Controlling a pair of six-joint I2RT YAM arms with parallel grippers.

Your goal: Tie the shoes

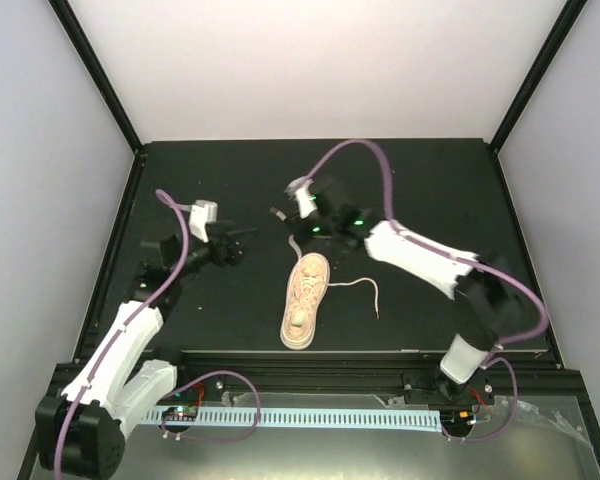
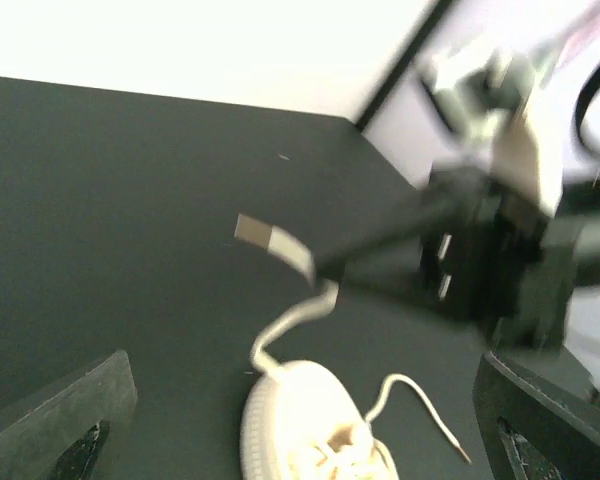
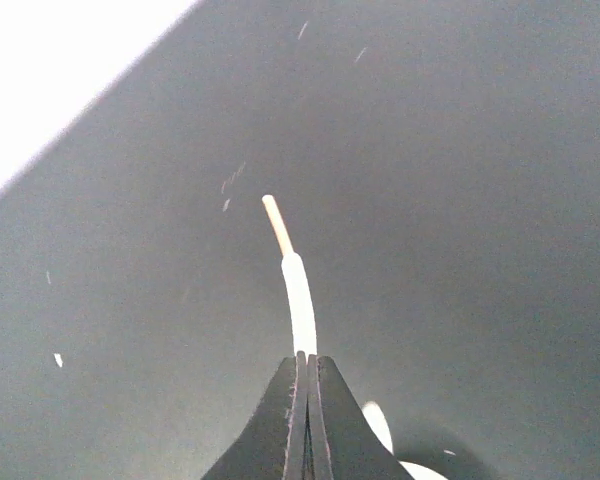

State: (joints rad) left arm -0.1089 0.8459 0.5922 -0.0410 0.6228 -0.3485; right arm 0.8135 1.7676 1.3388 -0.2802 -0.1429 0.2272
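Note:
The beige sneaker [image 1: 305, 300] lies on the black table, its toe toward the far edge. My right gripper [image 1: 278, 214] is shut on the end of one off-white lace [image 3: 298, 295] and holds it up beyond the shoe's toe. The lace's bare tip pokes out past the shut fingers [image 3: 290, 420]. The other lace [image 1: 368, 290] lies loose on the table to the shoe's right. My left gripper [image 1: 248, 240] is open and empty, left of the held lace. In the left wrist view the shoe [image 2: 300, 430] sits between its spread fingers [image 2: 70, 420], with the held lace [image 2: 290, 320] rising from it.
The table [image 1: 430, 180] is black with raised dark rails at its edges, inside white walls. The right arm [image 1: 420, 255] reaches across the table's right half, behind the shoe. A perforated white strip [image 1: 310, 415] runs along the near edge.

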